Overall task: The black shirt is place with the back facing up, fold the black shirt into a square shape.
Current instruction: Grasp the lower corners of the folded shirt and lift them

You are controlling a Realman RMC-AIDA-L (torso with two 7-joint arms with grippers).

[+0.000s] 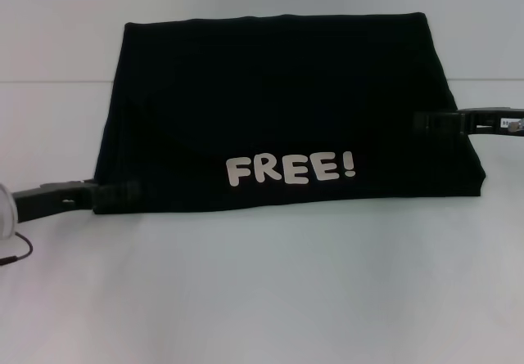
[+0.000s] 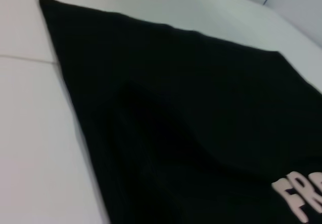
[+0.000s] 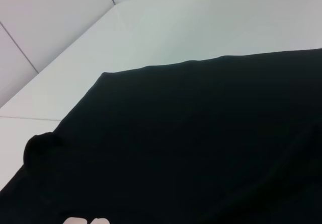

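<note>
- The black shirt (image 1: 278, 110) is laid folded on the white worktop (image 1: 262, 290), with white "FREE!" lettering (image 1: 291, 169) shown near its front edge.
- The left gripper (image 1: 123, 194) is seen at the shirt's front left corner; whether its jaws are parted or closed cannot be told.
- The right gripper (image 1: 426, 122) is placed at the shirt's right edge; the state of its jaws cannot be told either.

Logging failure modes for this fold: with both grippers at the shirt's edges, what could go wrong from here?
The left gripper sits at the near left corner of the black shirt, the right gripper midway up the right edge. That uneven placement could skew the next fold. The shirt looks wider than deep, so it may stay rectangular. Thick layers might slip free.
</note>
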